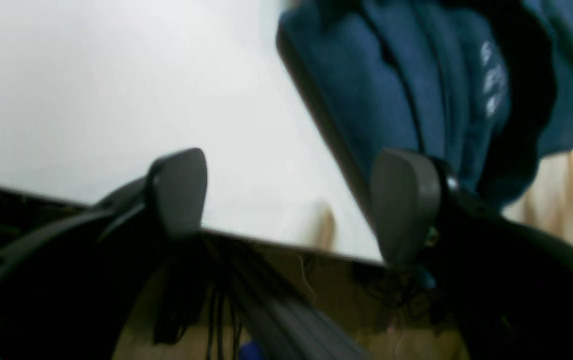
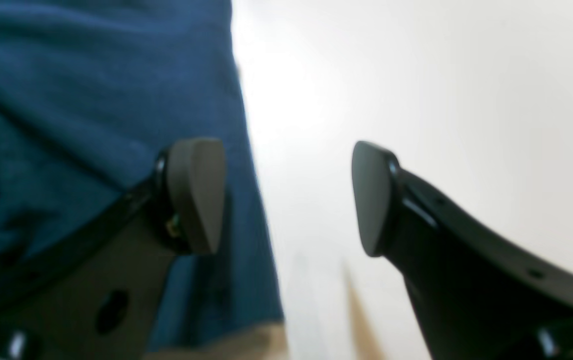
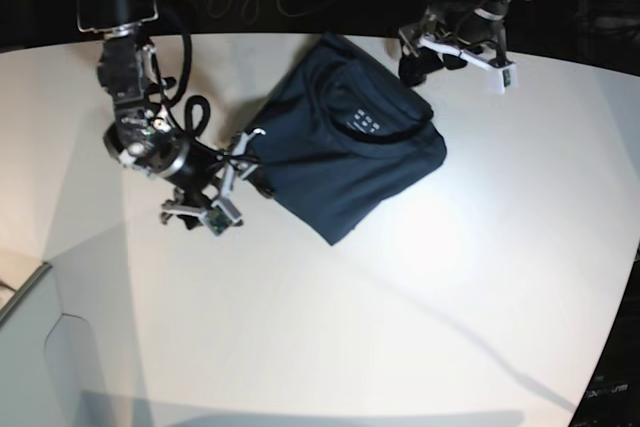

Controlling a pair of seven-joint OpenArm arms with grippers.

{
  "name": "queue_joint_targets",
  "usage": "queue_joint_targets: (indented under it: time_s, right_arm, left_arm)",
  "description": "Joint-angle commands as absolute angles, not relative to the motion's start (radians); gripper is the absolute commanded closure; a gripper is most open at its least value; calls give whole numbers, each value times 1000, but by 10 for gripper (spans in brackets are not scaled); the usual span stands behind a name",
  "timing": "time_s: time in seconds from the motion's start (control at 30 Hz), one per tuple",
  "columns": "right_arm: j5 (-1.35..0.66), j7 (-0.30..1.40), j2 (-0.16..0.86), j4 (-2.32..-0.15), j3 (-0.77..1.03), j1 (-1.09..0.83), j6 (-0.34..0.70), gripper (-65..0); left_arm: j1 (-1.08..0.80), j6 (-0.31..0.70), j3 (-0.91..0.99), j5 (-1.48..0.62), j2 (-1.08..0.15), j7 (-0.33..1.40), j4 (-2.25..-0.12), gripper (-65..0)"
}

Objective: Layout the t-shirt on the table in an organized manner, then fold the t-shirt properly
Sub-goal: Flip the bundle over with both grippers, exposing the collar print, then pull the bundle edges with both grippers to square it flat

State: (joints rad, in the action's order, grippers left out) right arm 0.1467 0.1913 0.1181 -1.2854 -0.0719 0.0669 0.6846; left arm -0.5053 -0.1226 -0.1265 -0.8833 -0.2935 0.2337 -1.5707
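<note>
Dark navy-blue cotton t-shirt [image 3: 345, 152] folded on white table [image 3: 400, 327]; left end effector [image 1: 291, 205], right end effector [image 2: 286, 197] both open, empty.

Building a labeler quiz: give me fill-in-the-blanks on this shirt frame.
1. The t-shirt is colored ____.
2. It lies on a ____ table.
3. Both the left end effector and the right end effector have jaws that are ____.
4. The white print sits inside the shirt's ____.

Missing words: navy blue; white; open; collar
</note>
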Motion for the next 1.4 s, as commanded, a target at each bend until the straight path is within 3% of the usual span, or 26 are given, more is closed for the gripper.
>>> queue_joint_targets:
  time_s: [0.0, 0.73, 1.03, 1.23, 1.37]
  right_arm:
    - [131, 165, 122, -1277, -70, 90, 698, -401]
    - [133, 163, 214, -1193, -68, -39, 698, -399]
    - [131, 163, 193, -1303, 36, -99, 698, -399]
    - [131, 168, 163, -1465, 102, -120, 698, -399]
    - [131, 168, 163, -1497, 130, -120, 698, -399]
  left_arm:
    - [-489, -131, -130, -889, -289, 259, -1558, -503]
    - [-71, -131, -130, -888, -125, 260, -1283, -501]
    - [-35, -139, -130, -895, -165, 260, -1434, -500]
    - [-174, -139, -122, -895, -229, 259, -1646, -501]
    - [-257, -139, -150, -892, -194, 259, -1727, -503]
